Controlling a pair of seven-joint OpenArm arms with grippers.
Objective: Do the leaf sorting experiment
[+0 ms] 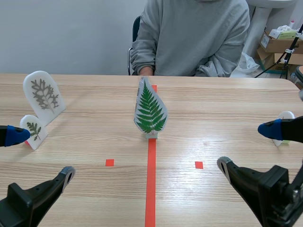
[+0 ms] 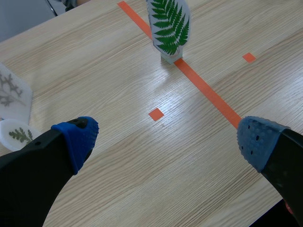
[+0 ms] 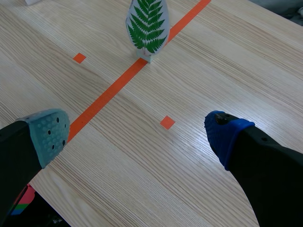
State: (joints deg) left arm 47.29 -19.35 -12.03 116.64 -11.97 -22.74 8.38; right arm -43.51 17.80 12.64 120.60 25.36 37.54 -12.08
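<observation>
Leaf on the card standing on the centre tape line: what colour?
Green, on a white backing. The fern card shows best in the scene view.

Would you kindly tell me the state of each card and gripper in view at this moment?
Fern card: upright on the orange line, ungripped.
Large grey-leaf card: standing, ungripped.
Small green-leaf card: standing in front of it, ungripped.
Right-side white card: partly hidden, state unclear.
Left gripper: open, empty.
Right gripper: open, empty.

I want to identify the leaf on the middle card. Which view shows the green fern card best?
The scene view: the green fern card stands whole, facing the camera. Both wrist views see it from above, its top cropped.
</observation>
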